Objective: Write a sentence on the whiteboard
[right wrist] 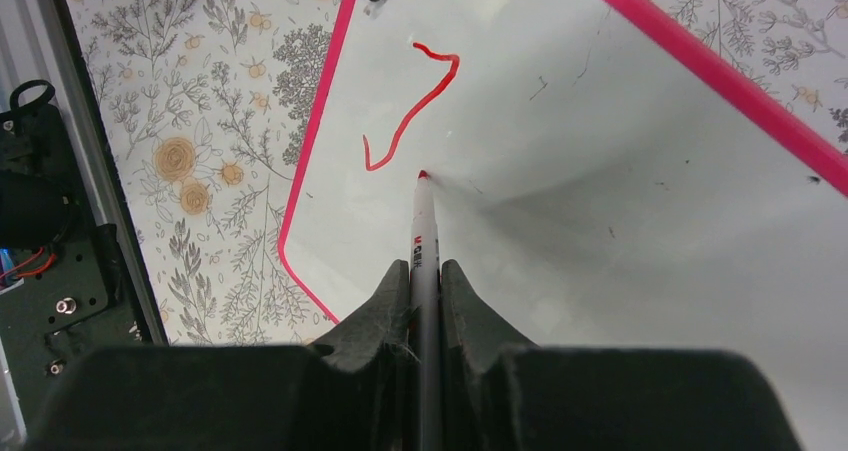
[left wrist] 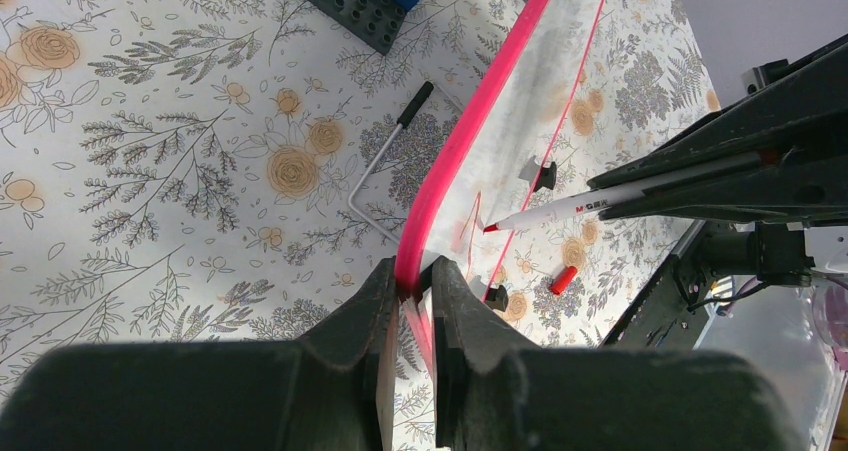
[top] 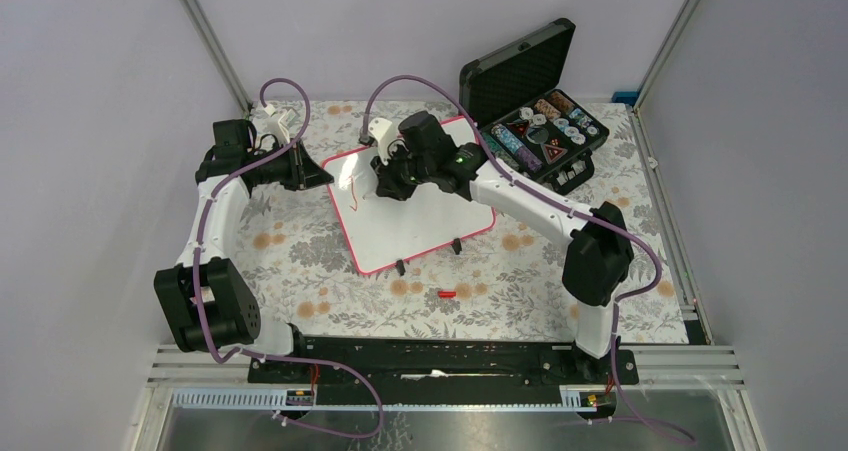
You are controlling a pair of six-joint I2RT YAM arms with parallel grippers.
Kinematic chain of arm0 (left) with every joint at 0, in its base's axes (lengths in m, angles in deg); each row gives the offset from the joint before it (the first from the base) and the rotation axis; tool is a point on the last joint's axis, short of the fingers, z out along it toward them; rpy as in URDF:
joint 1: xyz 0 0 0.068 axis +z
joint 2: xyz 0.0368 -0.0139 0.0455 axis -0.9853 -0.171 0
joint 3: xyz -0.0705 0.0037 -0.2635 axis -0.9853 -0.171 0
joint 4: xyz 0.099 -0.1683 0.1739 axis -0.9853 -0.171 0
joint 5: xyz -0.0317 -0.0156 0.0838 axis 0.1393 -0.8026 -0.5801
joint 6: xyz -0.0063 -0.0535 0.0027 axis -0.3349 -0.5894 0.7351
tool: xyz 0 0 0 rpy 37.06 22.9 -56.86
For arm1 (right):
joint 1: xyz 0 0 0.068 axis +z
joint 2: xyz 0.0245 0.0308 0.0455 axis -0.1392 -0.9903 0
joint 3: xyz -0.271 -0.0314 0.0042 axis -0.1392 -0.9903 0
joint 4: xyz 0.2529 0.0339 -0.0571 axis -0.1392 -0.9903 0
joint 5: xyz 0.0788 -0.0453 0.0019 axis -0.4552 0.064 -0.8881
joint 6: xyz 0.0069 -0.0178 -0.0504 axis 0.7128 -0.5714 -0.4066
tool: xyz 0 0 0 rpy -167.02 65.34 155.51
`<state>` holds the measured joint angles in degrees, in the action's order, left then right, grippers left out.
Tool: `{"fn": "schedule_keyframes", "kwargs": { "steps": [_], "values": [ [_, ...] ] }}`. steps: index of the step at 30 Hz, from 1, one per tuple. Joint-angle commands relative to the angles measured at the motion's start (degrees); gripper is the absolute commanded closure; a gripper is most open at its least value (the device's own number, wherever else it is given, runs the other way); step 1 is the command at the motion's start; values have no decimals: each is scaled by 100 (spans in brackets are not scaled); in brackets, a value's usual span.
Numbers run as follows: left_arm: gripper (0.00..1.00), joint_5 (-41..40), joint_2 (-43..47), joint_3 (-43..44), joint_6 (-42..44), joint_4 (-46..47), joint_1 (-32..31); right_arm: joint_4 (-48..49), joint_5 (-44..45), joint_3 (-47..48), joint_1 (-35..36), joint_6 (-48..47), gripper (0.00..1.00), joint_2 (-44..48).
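Board: the whiteboard [top: 420,226] sits mid-table on the flowered cloth, and every place below is given from it.
Left gripper: your left gripper [left wrist: 412,281] is nearly closed, with its fingers pinching the board's pink rim at the left edge.
Right gripper: your right gripper [right wrist: 425,271] hangs over the board's left half, clamped tight on the marker [right wrist: 424,221], whose red tip points down at the white face.
Sentence: the sentence [right wrist: 420,101] is barely begun. It is one hooked red stroke near the board's left edge, just ahead of the tip.
Step in hand: you are forming the first letter.
How to do it well: hold the rim clamp firm so the board cannot slide under the pen. Press lightly and evenly. Carry the words away from the pinched rim towards the board's bare right side, and leave room below for a second line.
Nearby: a red cap [top: 446,294] lies just off the board's near edge, and an open black case [top: 535,111] stands off its far right corner.
Hard to tell: you cannot see whether the tip actually touches the surface, nor whether the pinched side is lifted. The right arm hides the board's far middle from above.
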<state>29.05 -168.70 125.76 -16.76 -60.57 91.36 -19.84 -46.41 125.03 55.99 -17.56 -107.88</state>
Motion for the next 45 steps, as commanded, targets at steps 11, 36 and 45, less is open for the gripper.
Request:
{"fn": "schedule_keyframes", "kwargs": {
  "steps": [11,36,45],
  "values": [
    [100,-181,151,36,306,316,-68,109,108,397,112,-59,100,-208],
    [100,-224,160,28,298,316,-70,115,204,-226,113,-225,100,126],
    [100,-234,177,31,297,317,-69,71,354,-289,-19,-287,100,277]
  ]
}}
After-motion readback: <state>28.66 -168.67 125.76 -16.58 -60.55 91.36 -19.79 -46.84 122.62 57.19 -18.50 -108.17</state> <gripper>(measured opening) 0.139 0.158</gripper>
